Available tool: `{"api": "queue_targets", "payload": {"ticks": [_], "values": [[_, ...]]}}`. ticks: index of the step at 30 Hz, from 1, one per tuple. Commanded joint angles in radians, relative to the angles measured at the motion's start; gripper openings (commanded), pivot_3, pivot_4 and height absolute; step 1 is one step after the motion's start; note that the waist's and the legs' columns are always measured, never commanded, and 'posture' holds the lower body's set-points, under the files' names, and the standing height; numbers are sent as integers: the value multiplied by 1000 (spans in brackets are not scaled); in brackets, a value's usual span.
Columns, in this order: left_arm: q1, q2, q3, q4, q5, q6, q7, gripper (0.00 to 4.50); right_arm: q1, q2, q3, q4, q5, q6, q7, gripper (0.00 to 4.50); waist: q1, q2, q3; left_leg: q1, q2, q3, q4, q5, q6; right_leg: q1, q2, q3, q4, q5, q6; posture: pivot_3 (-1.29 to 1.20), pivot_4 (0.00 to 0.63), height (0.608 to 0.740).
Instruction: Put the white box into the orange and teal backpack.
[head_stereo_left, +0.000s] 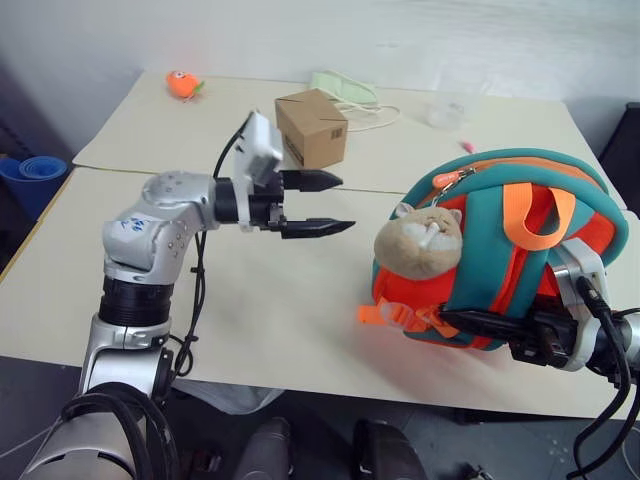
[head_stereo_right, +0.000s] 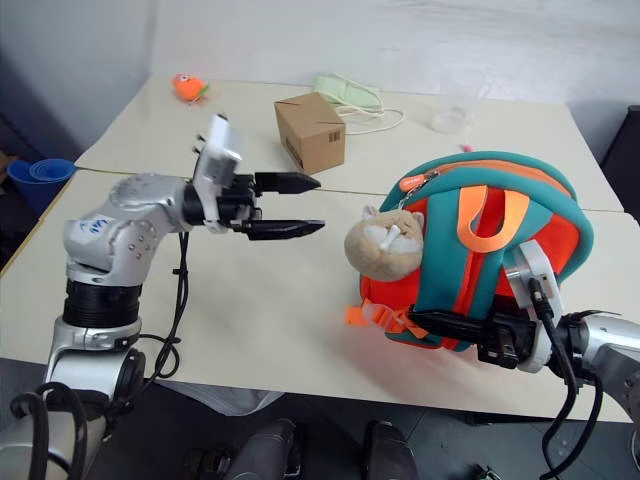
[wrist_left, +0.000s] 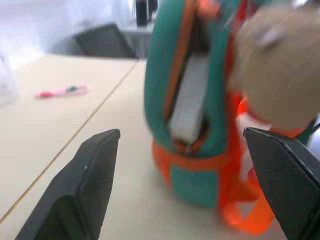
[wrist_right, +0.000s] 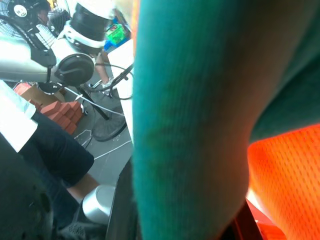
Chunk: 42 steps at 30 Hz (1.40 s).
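Standing at right of frame, the orange and teal backpack (head_stereo_left: 500, 250) held the white box (wrist_left: 189, 102) in its unzipped slot. The left gripper (head_stereo_left: 326, 204) gaped wide at centre, empty; the right gripper (head_stereo_right: 440, 322) pinched the backpack's teal strap.

No readable txt; cardboard box (head_stereo_left: 311, 127) print too small.

Soft woven-cloth orange and teal backpack (head_stereo_left: 500, 250) with fuzzy plush hamster (head_stereo_left: 420, 240); smooth white box (wrist_left: 189, 102) inside; matt cardboard cube (head_stereo_left: 312, 127); smooth matt table (head_stereo_left: 270, 300).

Upright orange and teal backpack (head_stereo_right: 480, 250) on table (head_stereo_right: 280, 310)
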Motion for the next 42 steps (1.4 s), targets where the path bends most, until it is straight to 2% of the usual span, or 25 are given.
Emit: {"api": "queue_targets", "payload": {"ticks": [1, 5, 10, 13, 17, 22, 25, 31, 33, 36, 39, 42], "values": [[-31, -35, -59, -84, -31, 32, 18, 4162, -3, 9, -8, -39, 33, -14, -15, 56, 2, 0, 0, 0, -1, 0, 0, 0, 0, 0, 0, 0, -1, 0, 0, 0, 150, 740], [-30, -59, -160, -97, 2, 21, 5, 4162, -10, 10, -4, -41, 44, -14, -32, 56, -7, 0, 0, 0, -1, 1, 0, 0, 1, 0, 3, 0, 0, 1, 1, 0, 150, 740], [-44, -87, -266, -8, 150, -86, 62, 4162, -10, 16, -17, -51, 82, -13, -59, 56, -12, 0, 0, 1, -1, 3, -2, 1, 1, 0, 5, -1, 1, 0, 1, 0, 150, 740], [-53, -110, -245, 26, 149, -110, 60, 3588, 4, 21, -26, -57, 94, -16, -75, 56, -10, 0, 0, 1, -1, 3, -1, 2, 2, -1, 5, -1, 0, 0, 1, 0, 150, 740], [-70, -94, -194, 63, 135, -119, 49, 2531, 58, 23, -44, -66, 73, -33, -70, 56, -10, 0, 0, 1, -1, 3, -2, 2, 2, -1, 4, 1, 2, 0, 1, 0, 150, 740], [-180, -8, -82, 231, 121, -132, 11, 1249, 152, 37, -86, -59, 56, -60, -64, 56, -9, 0, 0, 0, -1, 3, -1, 2, 2, -1, 5, -2, 3, 0, 1, 0, 150, 740], [-244, 80, -92, 379, 187, -218, -51, 1223, 191, 55, -103, -64, 60, -74, -69, 56, -13, 0, 0, 1, -2, 4, -2, 2, 3, -2, 6, -6, 3, 0, 1, 0, 150, 740], [-152, 191, -253, 487, 409, -585, -190, 1223, 218, 68, -101, -63, 52, -98, -76, 56, -14, 0, 0, 5, -1, 9, -3, 2, 3, -2, 6, -3, 3, 0, 1, 0, 150, 740], [-109, 191, -297, 496, 482, -701, -175, 1223, 223, 70, -96, -61, 47, -105, -76, 56, -12, 0, 0, 5, -1, 9, -4, 2, 3, -2, 6, -2, 3, 0, 1, 0, 150, 740], [-76, 163, -365, 567, 642, -891, -51, 1223, 224, 75, -89, -50, 33, -112, -74, 56, -9, 0, 0, 4, -1, 9, -3, 1, 4, -2, 3, -1, 2, 1, 1, 0, 150, 740], [-13, 82, -394, 543, 670, -935, 10, 1223, 227, 81, -78, -40, 14, -117, -65, 56, -6, 0, 0, 2, -1, 8, -2, 0, 5, -2, 0, 0, 2, 1, 2, 0, 150, 740], [35, 42, -429, 503, 741, -1001, 59, 1223, 217, 85, -59, -26, -10, -127, -63, 56, -8, 0, 0, 2, -1, 8, -2, 0, 6, -2, -1, 1, 2, 1, 2, 0, 150, 740]]}}
